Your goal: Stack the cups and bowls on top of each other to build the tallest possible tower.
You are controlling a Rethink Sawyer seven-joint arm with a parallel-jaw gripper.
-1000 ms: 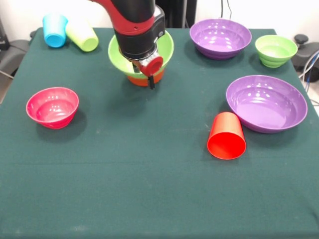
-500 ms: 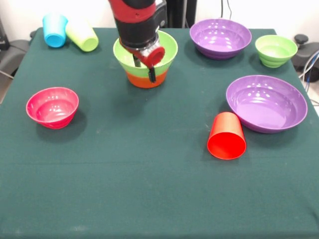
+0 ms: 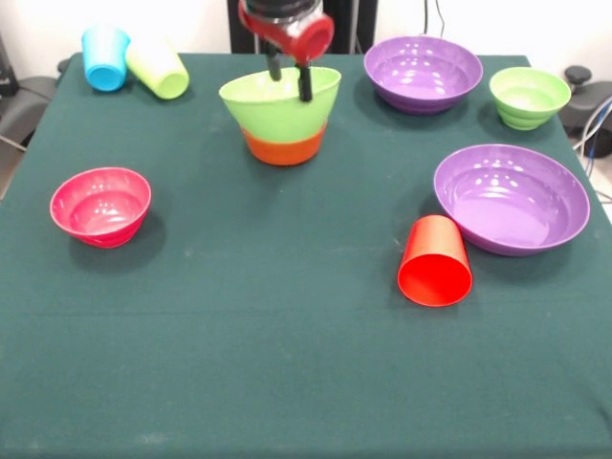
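Note:
The tower (image 3: 282, 122) stands at the table's far middle: a large lime green bowl (image 3: 277, 110) nested in an orange bowl (image 3: 283, 148). My gripper (image 3: 290, 75) is at the lime bowl's rim, one finger inside and one outside, tilting the bowl. A red cup (image 3: 435, 260) lies on its side right of centre, beside a large purple bowl (image 3: 512, 196). A second purple bowl (image 3: 423, 72) and a small green bowl (image 3: 529, 96) sit at the far right. On the left rests a pink bowl (image 3: 100, 204). A blue cup (image 3: 104, 57) and a tilted lime green cup (image 3: 159, 67) are at the far left corner.
The dark green table (image 3: 287, 363) fills the view. Dark equipment (image 3: 585, 96) and cables lie past its right edge, and a grey object (image 3: 19, 110) sits off its left edge.
My gripper has risen with its fingers still at the lime green bowl's rim, tilting the bowl. The lime bowl stays nested on the orange one; the other objects have not moved.

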